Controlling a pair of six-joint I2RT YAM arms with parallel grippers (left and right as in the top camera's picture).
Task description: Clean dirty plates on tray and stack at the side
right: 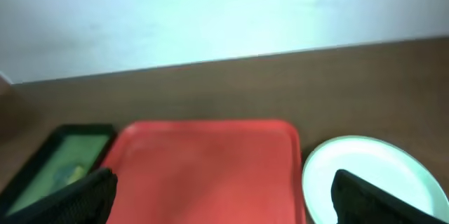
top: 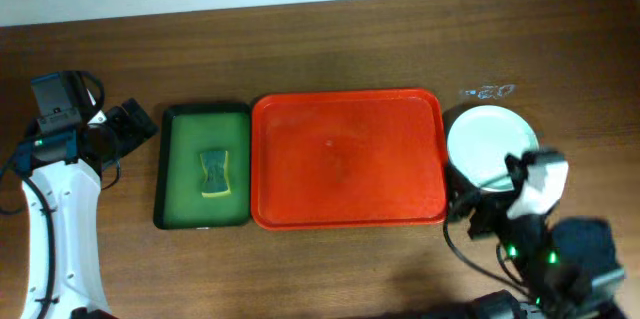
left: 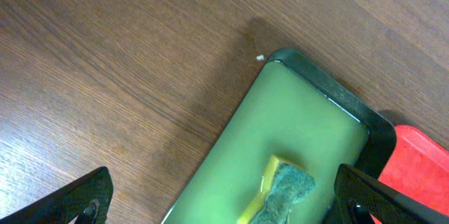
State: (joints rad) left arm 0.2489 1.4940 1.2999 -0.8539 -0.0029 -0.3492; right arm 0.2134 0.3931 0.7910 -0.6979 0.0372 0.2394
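The tray (top: 340,164) lies bare at the middle of the tabletop (top: 330,39). The dirty plates (top: 483,139) sit off it, just beside its rim at 3 o'clock, so I judge the task to be near its close: what is left is to check the stack and draw the arms clear. The right end effector (right: 224,176) hangs with its fingers wide apart and nothing between them. It is at about 5 o'clock of the plates and, in the overhead view, partly over their near edge. To finish well it can move straight off toward 6 o'clock, already high enough that no finger catches the rim and slides the top plate. The left end effector (left: 223,185) is likewise spread and empty, at 9 o'clock of the dark green tray (top: 180,174), where the sponge (top: 215,174) lies; it need only keep off. How many plates are in the pile cannot be told: from above they read as one pale disc, and the right wrist view is blurred and cuts off their lower edge. Whether any yellow smear marks the top face is too faint to judge, as the arm covers part of it. Pale marks on the tabletop at 12 o'clock of the plates may be droplets or glare.
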